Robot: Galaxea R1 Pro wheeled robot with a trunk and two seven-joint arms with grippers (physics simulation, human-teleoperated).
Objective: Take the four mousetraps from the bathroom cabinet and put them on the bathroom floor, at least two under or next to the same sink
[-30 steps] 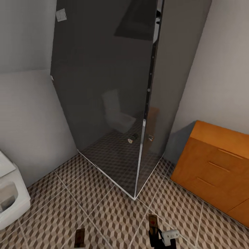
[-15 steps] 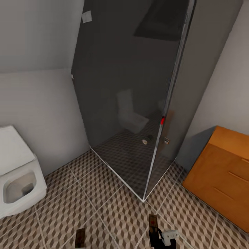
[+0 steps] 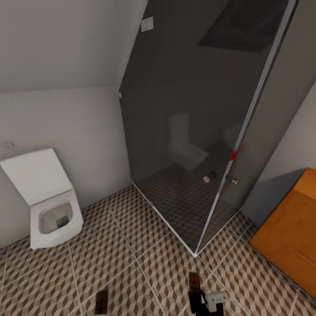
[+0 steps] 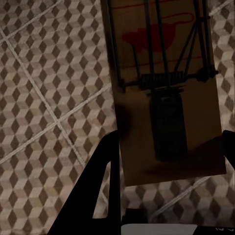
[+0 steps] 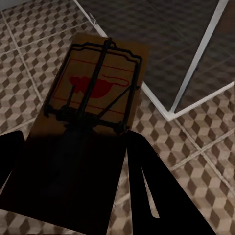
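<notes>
**A:** Mousetraps first: you have a flat brown wooden mousetrap with dark wire parts and a red mouse print [image 4: 164, 93] in your left claw [image 4: 166, 161]. Its black fingers [image 4: 105, 181] sit against the board's two long edges, clamped on it, above the cube-patterned brown, beige and white tiled bathroom floor [image 4: 44, 98].

**B:** And your right side?

**A:** Your right claw [image 5: 68, 171] is clamped the same way on a second brown wooden mousetrap with a red mouse print [image 5: 95, 93]. A black finger [image 5: 147, 191] presses along one long edge of the board. Beyond that trap you can see the pale bottom frame of the dark glass shower enclosure [image 5: 196, 54].

**B:** Where do they sit from your head camera?

**A:** Both boards hang low, in front of the glass shower enclosure [image 3: 197, 131]: the left trap [image 3: 102, 302] before its left panel, the right trap [image 3: 194, 283] just before its near corner, with the right claw [image 3: 197, 303] under it. You cannot tell from this view how high either board is above the floor [image 3: 131, 263].

**B:** What else stands around the shower?

**A:** A white square-bowled toilet with its lid raised [image 3: 48, 197] stands against the grey wall to the shower's left. The orange-brown wooden cabinet [image 3: 289, 237] stands to the shower's right, close to its side panel.
</notes>
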